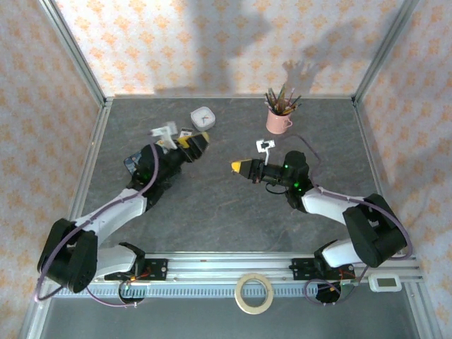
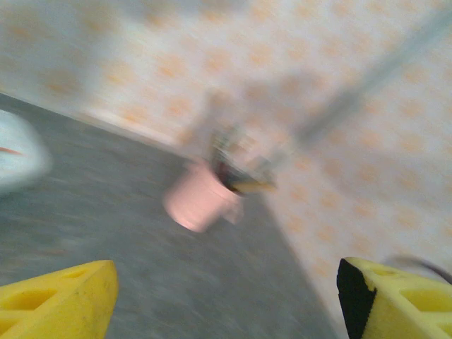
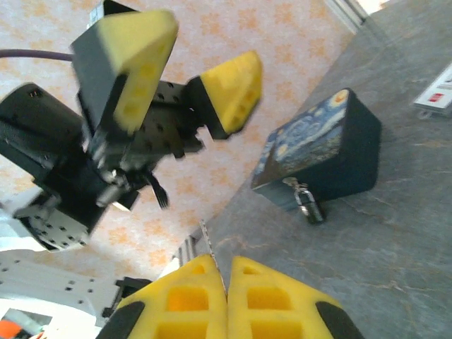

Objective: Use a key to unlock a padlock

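The tiny dark grey padlock (image 3: pixel 309 203) hangs on the front hasp of the blue Starry Night box (image 3: pixel 321 145), resting on the grey tabletop. My right gripper (image 3: pixel 227 274) is shut on the key (image 3: pixel 210 253). Its thin silvery toothed blade sticks out between the yellow pads, well short of the padlock. In the top view the right gripper (image 1: pixel 237 167) points left at table centre. My left gripper (image 1: pixel 195 144) hovers above the table with its yellow fingers (image 3: pixel 134 67) spread apart and nothing between them. The box (image 1: pixel 132 164) lies partly under the left arm.
A pink cup of pencils (image 1: pixel 279 119) stands at the back right, blurred in the left wrist view (image 2: pixel 198 201). A white square object (image 1: pixel 203 116) and small cards (image 1: pixel 164 133) lie on the table. A tape roll (image 1: pixel 254 293) sits on the front rail.
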{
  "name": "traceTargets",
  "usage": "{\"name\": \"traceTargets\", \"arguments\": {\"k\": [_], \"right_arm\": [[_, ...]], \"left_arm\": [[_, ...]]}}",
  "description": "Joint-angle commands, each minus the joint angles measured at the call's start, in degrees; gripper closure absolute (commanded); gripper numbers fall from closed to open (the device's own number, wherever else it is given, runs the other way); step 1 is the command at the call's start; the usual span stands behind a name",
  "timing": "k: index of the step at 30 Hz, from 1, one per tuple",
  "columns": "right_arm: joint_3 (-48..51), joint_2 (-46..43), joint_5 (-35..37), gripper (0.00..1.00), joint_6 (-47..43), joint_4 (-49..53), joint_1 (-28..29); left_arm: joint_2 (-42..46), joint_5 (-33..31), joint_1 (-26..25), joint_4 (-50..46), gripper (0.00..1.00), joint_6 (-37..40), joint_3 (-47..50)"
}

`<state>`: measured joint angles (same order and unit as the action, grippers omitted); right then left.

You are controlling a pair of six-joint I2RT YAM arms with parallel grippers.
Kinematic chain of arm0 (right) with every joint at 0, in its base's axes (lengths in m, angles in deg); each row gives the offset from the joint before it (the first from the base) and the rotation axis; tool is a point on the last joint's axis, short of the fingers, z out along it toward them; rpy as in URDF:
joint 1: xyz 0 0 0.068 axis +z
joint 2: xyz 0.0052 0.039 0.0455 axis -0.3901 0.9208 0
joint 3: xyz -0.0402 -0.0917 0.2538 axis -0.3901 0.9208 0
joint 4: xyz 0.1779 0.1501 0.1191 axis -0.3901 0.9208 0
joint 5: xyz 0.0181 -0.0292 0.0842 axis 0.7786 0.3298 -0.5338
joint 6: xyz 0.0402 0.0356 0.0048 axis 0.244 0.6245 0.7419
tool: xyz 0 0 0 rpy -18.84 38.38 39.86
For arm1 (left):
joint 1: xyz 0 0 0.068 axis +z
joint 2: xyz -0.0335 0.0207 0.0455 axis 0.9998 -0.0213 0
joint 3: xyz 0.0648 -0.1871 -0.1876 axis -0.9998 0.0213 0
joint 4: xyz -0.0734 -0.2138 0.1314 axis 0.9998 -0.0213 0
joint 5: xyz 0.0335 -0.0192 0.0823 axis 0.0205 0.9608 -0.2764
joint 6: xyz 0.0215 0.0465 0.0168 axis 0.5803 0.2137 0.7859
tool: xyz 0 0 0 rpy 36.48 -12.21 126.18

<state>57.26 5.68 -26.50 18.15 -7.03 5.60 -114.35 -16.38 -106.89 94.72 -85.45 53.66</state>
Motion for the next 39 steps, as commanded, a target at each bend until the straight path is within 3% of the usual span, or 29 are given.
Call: {"name": "traceTargets", "arguments": {"k": [1,5,8,14,21,29,35,39], "right_arm": [[-1.6,-3.3,5.1,1.00,-7.4,8.0,0.7],[-4.3,-4.6,16.4,1.00,-14.0,18.6,2.5],[-4.4,-5.0,22.2,1.00,-14.8,21.1,3.1],[-4.4,-4.7,23.8,1.00,-15.2,22.2,3.1],[-5.0,-4.6,23.7,1.00,-15.5,22.8,3.2],[-3.4,-5.9,25.7,1.00,-15.0,22.6,3.2],[-2.6,-6.0,26.5,1.00,-14.4,21.8,3.2],[-2.5,-5.9,26.9,1.00,-14.3,21.5,3.1]], "left_arm": [[0.4,-10.2,7.6,-14.3,0.17,2.2,-4.1],[-2.8,-15.6,15.6,-22.4,0.14,4.6,-9.0],[-5.8,-21.4,19.2,-28.9,0.11,7.9,-12.8],[-11.6,-31.2,21.5,-33.2,0.10,14.7,-15.9],[-20.2,-23.6,21.6,-34.8,0.12,15.6,-19.7],[-23.2,-17.3,20.3,-32.1,0.17,14.5,-16.0],[-25.3,-16.2,15.1,-31.8,0.22,15.6,-13.0],[-25.4,-15.4,10.2,-28.5,0.23,12.0,-9.2]]}}
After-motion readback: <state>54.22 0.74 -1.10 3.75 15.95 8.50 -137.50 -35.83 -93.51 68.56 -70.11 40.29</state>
